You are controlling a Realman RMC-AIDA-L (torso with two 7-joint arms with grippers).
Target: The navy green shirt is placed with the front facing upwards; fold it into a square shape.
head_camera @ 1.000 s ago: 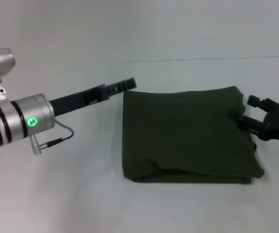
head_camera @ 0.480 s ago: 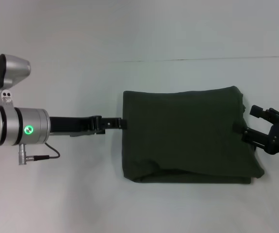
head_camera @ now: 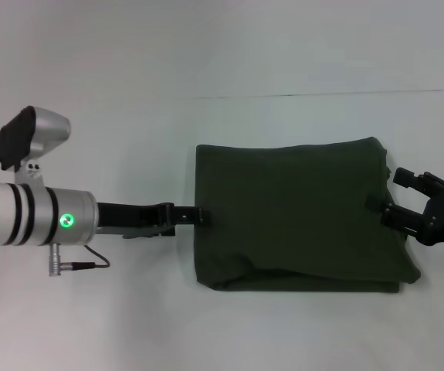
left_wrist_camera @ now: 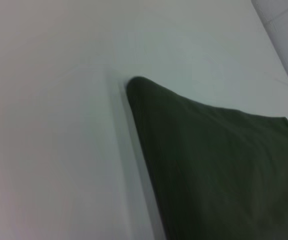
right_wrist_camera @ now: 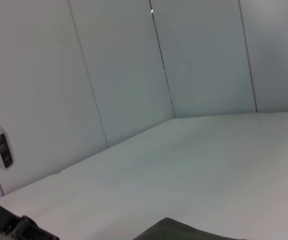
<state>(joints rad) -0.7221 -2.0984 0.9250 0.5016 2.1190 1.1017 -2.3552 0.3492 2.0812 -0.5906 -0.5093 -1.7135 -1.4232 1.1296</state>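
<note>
The shirt (head_camera: pixel 295 216) lies folded on the table (head_camera: pixel 129 325), a little to the right of the middle. It is now a dark green block that looks clearly wider than it is deep, with its printed front tucked away out of sight. A second ago the left gripper (head_camera: pixel 194 215) was up by the far left corner of the shirt. It has since come nearer and lower, and now its tip touches the middle of the shirt's left edge. I cannot tell if its fingers are apart or together, because they look like one thin dark bar from here. The right gripper (head_camera: pixel 407 197) has hardly moved. It sits at the right edge of the shirt with its fingers spread apart and nothing between them. I think the folding is nearly done, and the left arm may be about to push that side straight or tidy it. The near edge looks a bit lumpy, with a loose layer showing. The table is plain, white and smooth. Behind it are pale grey wall panels with thin dark lines between them.
</note>
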